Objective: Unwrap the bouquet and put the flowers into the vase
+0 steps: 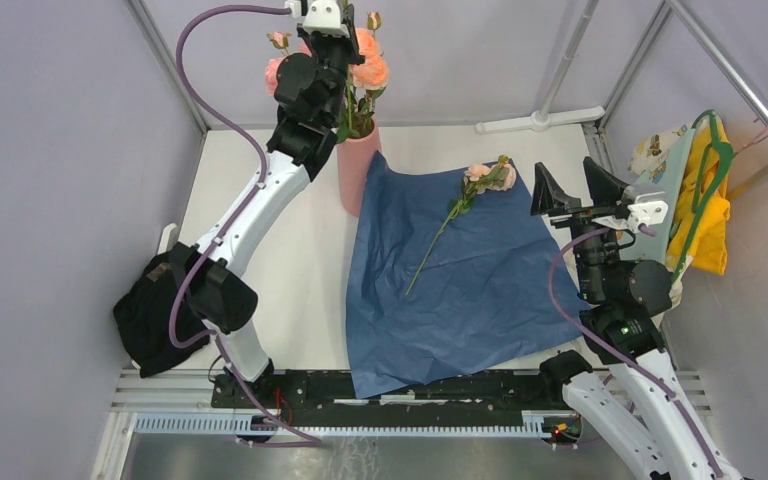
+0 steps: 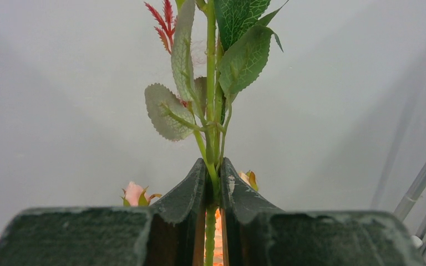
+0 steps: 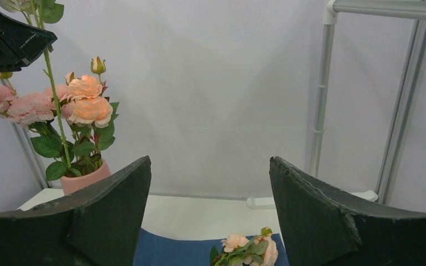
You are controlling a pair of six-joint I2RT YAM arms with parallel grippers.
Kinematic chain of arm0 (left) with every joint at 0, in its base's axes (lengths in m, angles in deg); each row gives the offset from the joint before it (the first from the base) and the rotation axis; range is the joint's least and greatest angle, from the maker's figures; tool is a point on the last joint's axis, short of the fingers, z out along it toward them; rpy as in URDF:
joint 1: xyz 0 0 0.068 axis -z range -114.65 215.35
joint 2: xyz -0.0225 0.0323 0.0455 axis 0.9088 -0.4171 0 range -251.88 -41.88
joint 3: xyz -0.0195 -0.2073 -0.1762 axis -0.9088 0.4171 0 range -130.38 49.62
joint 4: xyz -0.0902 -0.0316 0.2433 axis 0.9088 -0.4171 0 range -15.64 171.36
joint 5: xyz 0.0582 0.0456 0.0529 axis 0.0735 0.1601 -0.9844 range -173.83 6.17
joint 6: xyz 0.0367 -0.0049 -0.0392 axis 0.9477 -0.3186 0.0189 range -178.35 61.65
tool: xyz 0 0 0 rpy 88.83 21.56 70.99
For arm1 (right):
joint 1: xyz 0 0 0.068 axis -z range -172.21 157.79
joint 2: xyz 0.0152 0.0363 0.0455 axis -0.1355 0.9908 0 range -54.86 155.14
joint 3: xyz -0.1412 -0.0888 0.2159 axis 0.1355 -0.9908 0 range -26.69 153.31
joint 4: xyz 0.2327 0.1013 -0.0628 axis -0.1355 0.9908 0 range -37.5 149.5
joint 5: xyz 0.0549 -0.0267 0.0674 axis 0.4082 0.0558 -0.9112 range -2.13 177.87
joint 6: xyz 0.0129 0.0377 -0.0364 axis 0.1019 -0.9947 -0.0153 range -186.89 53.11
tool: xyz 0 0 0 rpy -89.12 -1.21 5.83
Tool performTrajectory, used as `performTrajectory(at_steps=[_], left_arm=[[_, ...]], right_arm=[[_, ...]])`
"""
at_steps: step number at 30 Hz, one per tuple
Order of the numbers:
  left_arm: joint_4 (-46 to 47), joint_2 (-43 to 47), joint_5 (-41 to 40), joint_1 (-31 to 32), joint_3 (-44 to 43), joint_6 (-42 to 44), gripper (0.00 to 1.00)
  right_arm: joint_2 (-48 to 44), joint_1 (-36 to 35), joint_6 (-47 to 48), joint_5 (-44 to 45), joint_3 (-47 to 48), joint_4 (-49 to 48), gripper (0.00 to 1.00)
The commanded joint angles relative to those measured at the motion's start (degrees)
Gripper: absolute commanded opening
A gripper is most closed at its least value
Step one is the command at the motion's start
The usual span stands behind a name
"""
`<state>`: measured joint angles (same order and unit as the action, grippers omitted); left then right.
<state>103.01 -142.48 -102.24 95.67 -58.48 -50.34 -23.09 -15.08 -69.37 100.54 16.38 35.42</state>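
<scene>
Far side of the table (image 1: 290,270), a little left of the middle: one vase (image 1: 358,170), a salmon-pink cylinder, upright, just beside the far-left corner of the paper. Contents: pink and peach roses (image 3: 83,100) with leaves. At least four open blooms and one bud can be counted in the right wrist view.

Pose, left arm: reaches diagonally from its near base to the far side, wrist raised above the vase.
State, left gripper (image 2: 213,166): narrow, pinched on one green stem (image 2: 211,66). This stem runs down into the foliage at the vase mouth; whether its end is inside cannot be told.

Centre of table: one blue paper sheet (image 1: 460,300), dark side up, spread flat. On it lies one flower sprig (image 1: 465,205), loose, pale blooms toward the far edge.

Pose, right arm: folded upright at the sheet's right edge.
State, right gripper (image 3: 211,166): fingers wide apart, nothing between them.

Right wall: one yellow cloth (image 1: 708,200). Near left: one black cloth (image 1: 150,315).
</scene>
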Motion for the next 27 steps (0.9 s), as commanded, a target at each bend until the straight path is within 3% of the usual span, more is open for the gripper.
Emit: performTrajectory(at_steps=[1, 10, 17, 27], left_arm=[[5.54, -0.26, 4.22, -1.9, -1.59, -3.6, 0.03], [10.22, 3.21, 7.04, -2.61, 10.22, -7.77, 0.03], [13.78, 7.97, 8.42, -2.5, 22.9, -15.95, 0.03], [13.85, 12.93, 8.4, -2.46, 36.27, -22.38, 0.03]], right_arm=[[-0.02, 0.04, 0.46, -1.03, -0.74, -3.37, 0.84], [0.44, 0.0, -0.04, -2.26, -1.15, -4.11, 0.84], [0.03, -0.01, -0.07, -2.69, -1.74, -4.64, 0.84], [0.68, 0.01, -0.33, -3.86, -1.85, -5.24, 0.84]])
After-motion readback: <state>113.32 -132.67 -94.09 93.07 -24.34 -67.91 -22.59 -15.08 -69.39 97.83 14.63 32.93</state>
